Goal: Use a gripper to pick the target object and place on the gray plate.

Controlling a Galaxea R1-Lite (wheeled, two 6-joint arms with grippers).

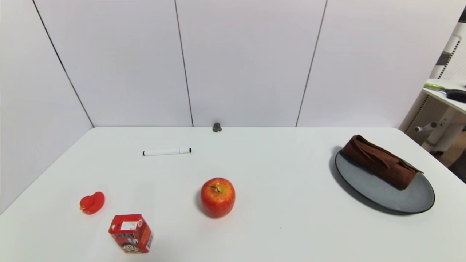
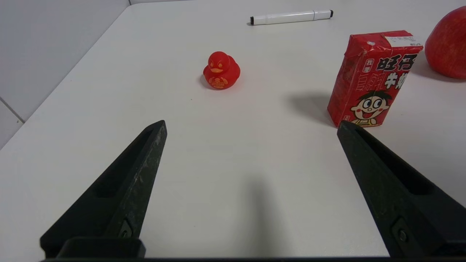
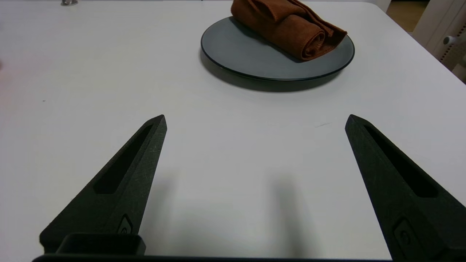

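Note:
The rolled dark brown towel point(image 1: 380, 162) lies on the gray plate point(image 1: 407, 198) at the right of the table, across the plate's far half. Both also show in the right wrist view, the towel point(image 3: 287, 27) resting on the plate point(image 3: 236, 54). My right gripper point(image 3: 256, 120) is open and empty, low over bare table, well short of the plate. My left gripper point(image 2: 251, 125) is open and empty over bare table at the near left, short of the red duck and beside the red carton. Neither gripper shows in the head view.
A red apple point(image 1: 217, 197) stands mid-table. A red drink carton point(image 1: 131, 233) and a small red duck point(image 1: 92, 202) sit near the front left. A white marker point(image 1: 166, 151) lies farther back. The table's right edge runs just past the plate.

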